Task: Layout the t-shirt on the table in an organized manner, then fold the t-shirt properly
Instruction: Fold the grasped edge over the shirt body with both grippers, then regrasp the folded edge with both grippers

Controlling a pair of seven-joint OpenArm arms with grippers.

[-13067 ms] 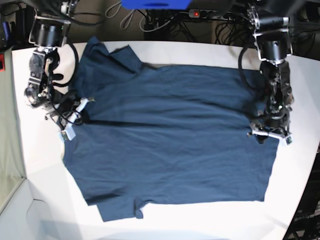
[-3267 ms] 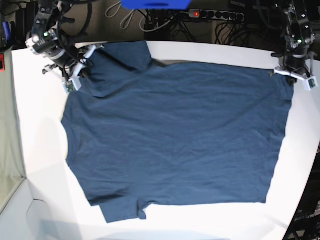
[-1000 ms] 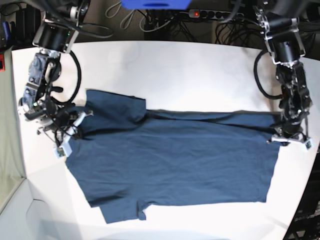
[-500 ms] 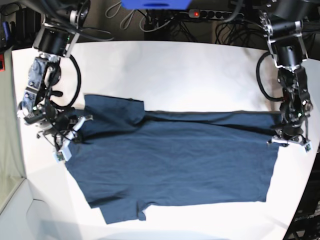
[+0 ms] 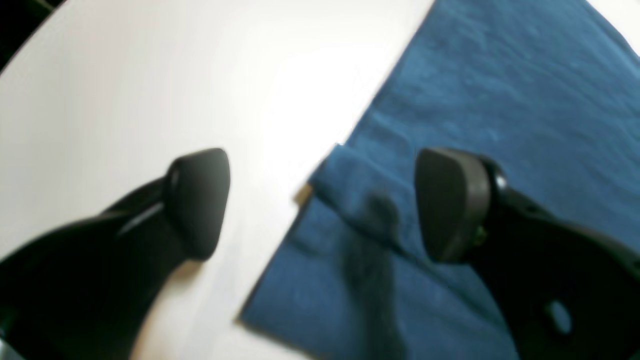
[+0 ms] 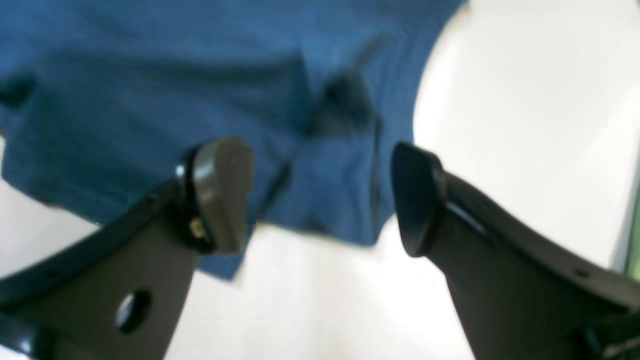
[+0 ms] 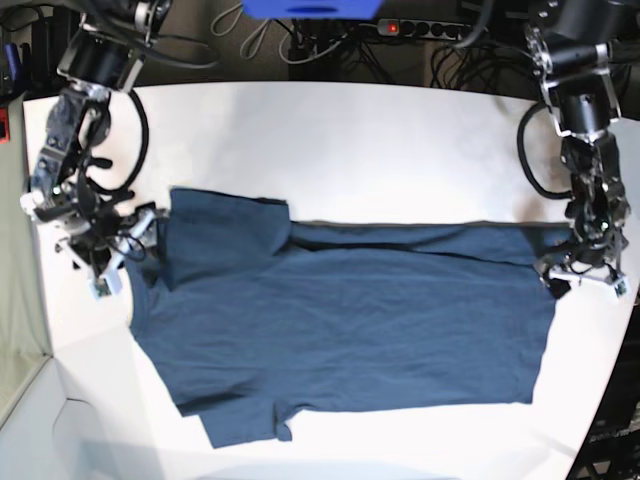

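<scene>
The t-shirt (image 7: 340, 320) lies flat on the white table (image 7: 400, 150), folded once lengthwise: its near side is brought over toward the far side, so the upper layer's edge runs across the middle of the table. One sleeve (image 7: 225, 225) lies flat at the collar end; the other (image 7: 240, 420) projects from the near edge. The cloth shows only light wrinkles.

The left gripper (image 5: 320, 200) stands over the hem-end corner of the fold, jaws spread wide, holding nothing; the corner lies between them. The right gripper (image 6: 320, 195) sits at the collar-end edge, likewise spread and empty, with cloth beneath.

Judgement: the first fold is laid and released. The next move calls for both arms to lift clear without dragging the upper layer, then take fresh holds for the next fold, probably tucking in the sleeves.
</scene>
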